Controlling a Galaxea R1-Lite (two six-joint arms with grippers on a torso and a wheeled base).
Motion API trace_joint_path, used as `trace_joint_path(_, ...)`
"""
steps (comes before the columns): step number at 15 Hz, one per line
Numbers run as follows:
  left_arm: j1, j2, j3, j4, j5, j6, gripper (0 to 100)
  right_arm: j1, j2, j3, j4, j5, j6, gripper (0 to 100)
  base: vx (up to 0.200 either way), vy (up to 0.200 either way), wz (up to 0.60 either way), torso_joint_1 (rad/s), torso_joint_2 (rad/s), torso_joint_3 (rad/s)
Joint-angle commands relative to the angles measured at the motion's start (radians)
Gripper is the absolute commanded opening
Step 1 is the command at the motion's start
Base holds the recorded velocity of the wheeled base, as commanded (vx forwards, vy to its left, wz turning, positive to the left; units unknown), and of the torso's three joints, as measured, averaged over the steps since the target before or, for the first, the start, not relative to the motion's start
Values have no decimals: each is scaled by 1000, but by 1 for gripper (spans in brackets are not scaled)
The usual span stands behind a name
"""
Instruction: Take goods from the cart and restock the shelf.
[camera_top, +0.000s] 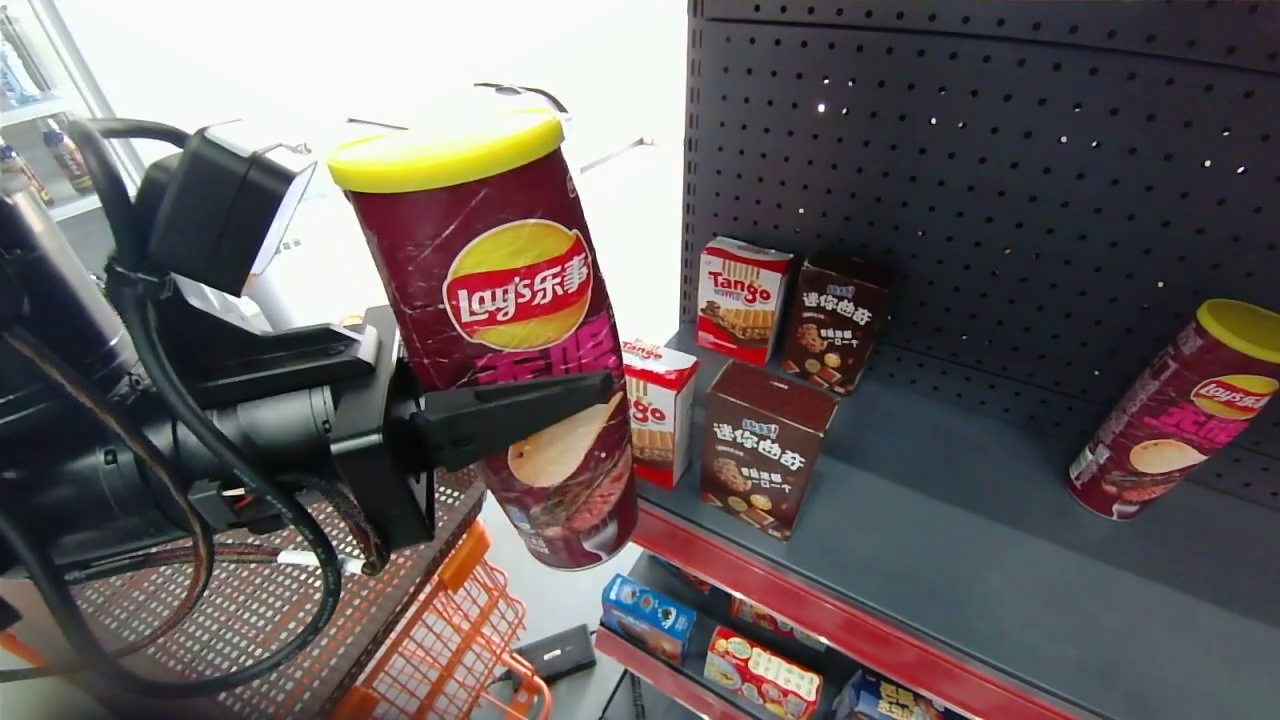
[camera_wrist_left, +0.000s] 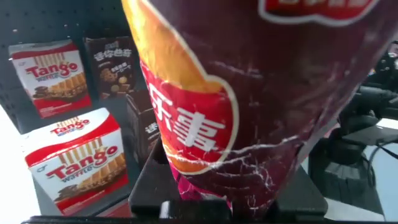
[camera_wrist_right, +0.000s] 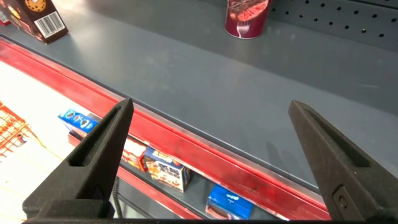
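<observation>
Maroon cardboard crisp canister, yellow plastic lid: clamped, slightly tilted, in left gripper, aloft above orange wire cart, beside grey metal shelf. Right gripper: fingers apart. Step, judged: transfer to shelf. Next: swing across, stand upright on bare deck.

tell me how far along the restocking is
Done: one chip can and four boxes sit on the shelf. In hand: the left gripper clamps a second can beside the shelf, not yet placed. Right gripper open, empty. Left: placing it; cart contents hidden.
</observation>
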Motion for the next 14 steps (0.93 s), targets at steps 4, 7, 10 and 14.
trace_joint_path(4,-7,-2,9,-4,-43,6,0,0,2,0,0,0,-1,100,0,0,0,0,0,0)
trace_joint_path(7,-9,-2,4,-2,-90,9,0,0,2,0,0,0,-1,100,0,0,-400,2,3,0)
trace_joint_path(10,-11,2,-21,-2,-113,8,0,0,2,0,0,0,-1,100,0,0,-600,-1,9,4)
trace_joint_path(14,-11,6,-25,-2,-124,8,0,0,2,0,0,0,-1,100,0,0,-600,7,6,4)
